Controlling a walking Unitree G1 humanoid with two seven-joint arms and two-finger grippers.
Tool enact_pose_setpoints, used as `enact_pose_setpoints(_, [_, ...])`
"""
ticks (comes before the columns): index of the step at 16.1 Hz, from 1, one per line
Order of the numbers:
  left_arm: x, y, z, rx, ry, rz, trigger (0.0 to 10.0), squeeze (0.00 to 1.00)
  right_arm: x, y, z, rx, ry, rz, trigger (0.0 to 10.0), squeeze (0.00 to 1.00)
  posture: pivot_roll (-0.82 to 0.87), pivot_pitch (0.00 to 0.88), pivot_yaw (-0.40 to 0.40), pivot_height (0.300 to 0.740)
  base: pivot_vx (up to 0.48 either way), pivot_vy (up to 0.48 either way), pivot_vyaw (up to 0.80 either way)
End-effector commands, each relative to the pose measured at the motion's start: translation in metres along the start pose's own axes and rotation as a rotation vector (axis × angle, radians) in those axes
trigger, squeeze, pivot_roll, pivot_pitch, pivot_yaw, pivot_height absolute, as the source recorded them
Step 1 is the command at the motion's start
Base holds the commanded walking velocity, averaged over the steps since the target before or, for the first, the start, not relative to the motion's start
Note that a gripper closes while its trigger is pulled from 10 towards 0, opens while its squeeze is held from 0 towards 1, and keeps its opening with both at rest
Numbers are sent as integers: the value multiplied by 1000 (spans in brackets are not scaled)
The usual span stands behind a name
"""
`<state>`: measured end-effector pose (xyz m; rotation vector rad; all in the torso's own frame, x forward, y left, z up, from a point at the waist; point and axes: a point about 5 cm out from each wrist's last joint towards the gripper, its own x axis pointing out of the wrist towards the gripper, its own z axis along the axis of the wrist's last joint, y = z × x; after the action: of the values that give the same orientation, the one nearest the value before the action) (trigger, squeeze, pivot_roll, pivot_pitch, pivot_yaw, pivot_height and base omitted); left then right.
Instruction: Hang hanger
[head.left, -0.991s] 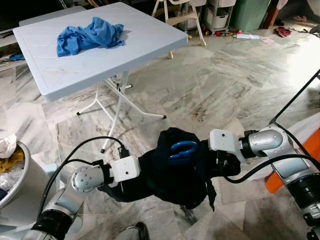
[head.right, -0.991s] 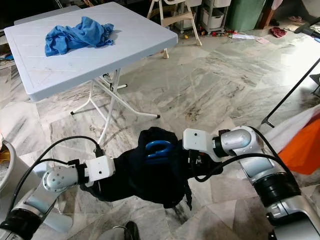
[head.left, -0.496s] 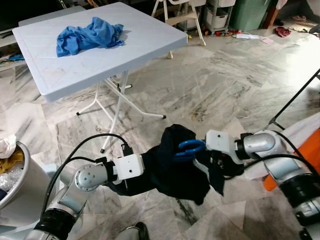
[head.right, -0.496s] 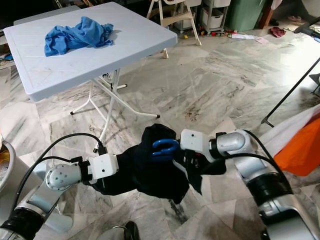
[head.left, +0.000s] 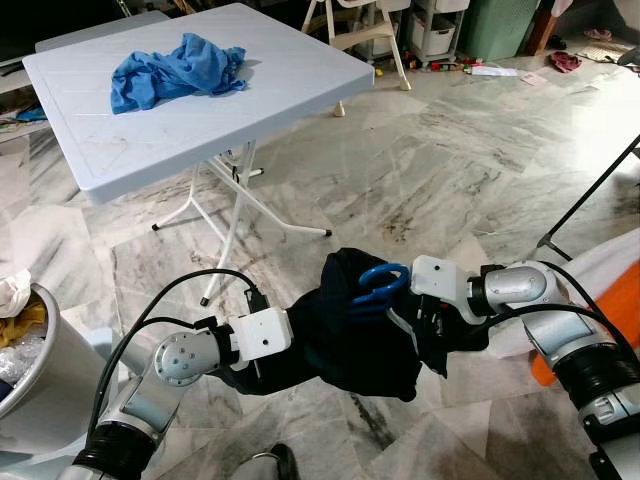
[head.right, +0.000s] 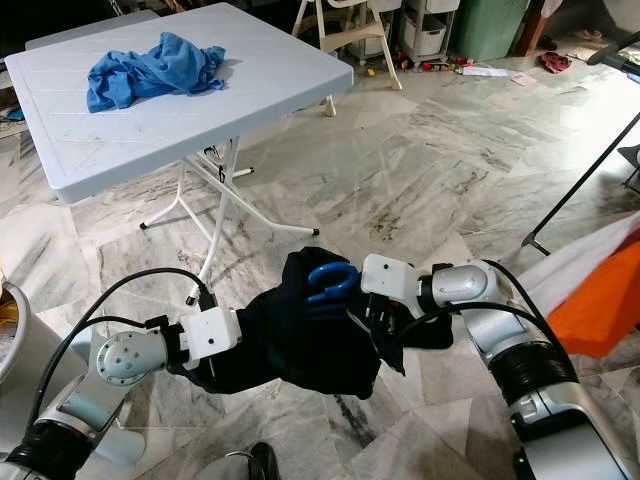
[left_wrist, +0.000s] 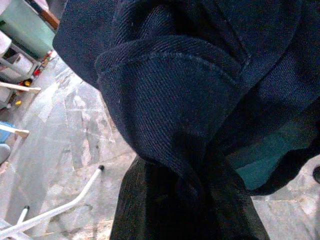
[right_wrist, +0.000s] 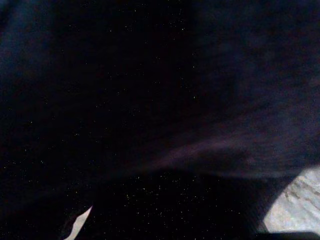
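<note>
- Far left, low down: a round tub (head.left: 30, 370) with bits of cloth inside, a yellow piece and a white piece.
- Up at the back left: a white folding table (head.left: 250, 90) with thin white legs, standing on the marble floor (head.left: 420, 170).
- On top of the table: a crumpled blue cloth (head.left: 175, 72), lying near the far side.
- Low at the left: the left gripper (head.left: 285, 355), reaching toward the middle, its front end tucked into a dark cloth.
- Cannot tell if its fingers are apart or together, hidden in the folds.
- From the left wrist view: thick navy folds close up, with a bit of green cloth (left_wrist: 262, 167) peeking out between them.
- In the middle, held up over the floor between both arms: a bunched dark navy garment (head.left: 355, 340), hanging down in a lump.
- Poking out at the top of the garment: the blue hanger (head.left: 378, 282), just its curved loop showing, the rest wrapped in cloth.
- Right beside the loop: the right gripper (head.left: 425, 325), coming in from the right and pressed into the garment.
- Cannot tell about its fingers either, buried in cloth.
- From the right wrist view: almost all dark, very close to the cloth.
- Far right: a thin black pole (head.left: 590, 195) leaning on a slant.
- At the right edge below it: white and orange cloth (head.left: 625, 300).
- Far back at the top: pale chair legs (head.left: 360, 30) and some shelves with small things.
</note>
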<state>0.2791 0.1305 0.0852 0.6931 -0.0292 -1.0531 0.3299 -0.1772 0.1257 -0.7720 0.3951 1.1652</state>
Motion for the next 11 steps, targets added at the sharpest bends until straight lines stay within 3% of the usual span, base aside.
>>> enact_pose_setpoints(1, [2,5,17,55,-86,8,0,0,-11,-9,-12,51,48,-69,0,0,-163,106,63,740,0,0,0])
enact_pose_setpoints(10, [3,6,16,66,-77,9,0,0,-11,-4,-15,56,33,-35,0,0,-166,105,70,740,0,0,0])
enact_pose_setpoints(11, [4,6,15,54,-72,18,4118,0,-10,-3,-16,58,33,-35,0,0,-165,104,70,740,0,0,0])
